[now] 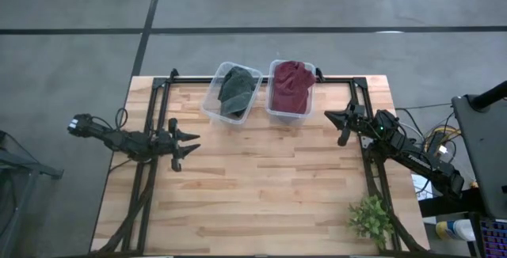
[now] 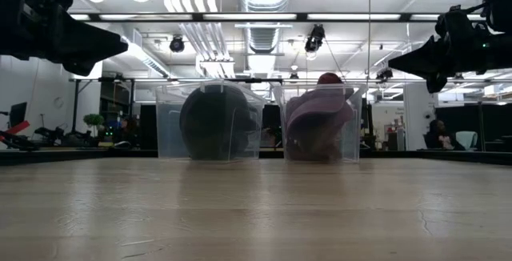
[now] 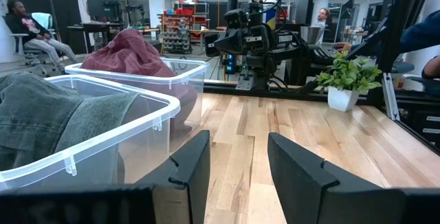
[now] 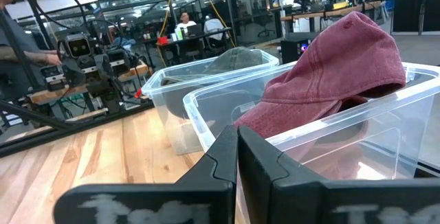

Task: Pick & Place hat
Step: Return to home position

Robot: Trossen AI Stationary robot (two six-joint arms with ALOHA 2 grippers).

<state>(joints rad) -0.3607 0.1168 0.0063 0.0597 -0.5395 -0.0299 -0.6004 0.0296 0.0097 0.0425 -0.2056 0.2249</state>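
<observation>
Two clear plastic bins stand at the table's far edge. The left bin (image 1: pixel 232 92) holds a dark green hat (image 3: pixel 48 110). The right bin (image 1: pixel 290 90) holds a maroon hat (image 4: pixel 337 80), which rises above the rim. My left gripper (image 1: pixel 194 141) hovers open above the table's left side, pointing toward the right, apart from both bins. My right gripper (image 1: pixel 329 116) hovers shut just right of the maroon hat's bin, pointing at it. In the low view both grippers hang well above the tabletop (image 2: pixel 120 49) (image 2: pixel 396 65).
A small potted plant (image 1: pixel 370 217) stands at the table's near right corner. The wooden tabletop (image 1: pixel 261 179) lies bare between the arms and the near edge. People sit and stand in the room beyond the table.
</observation>
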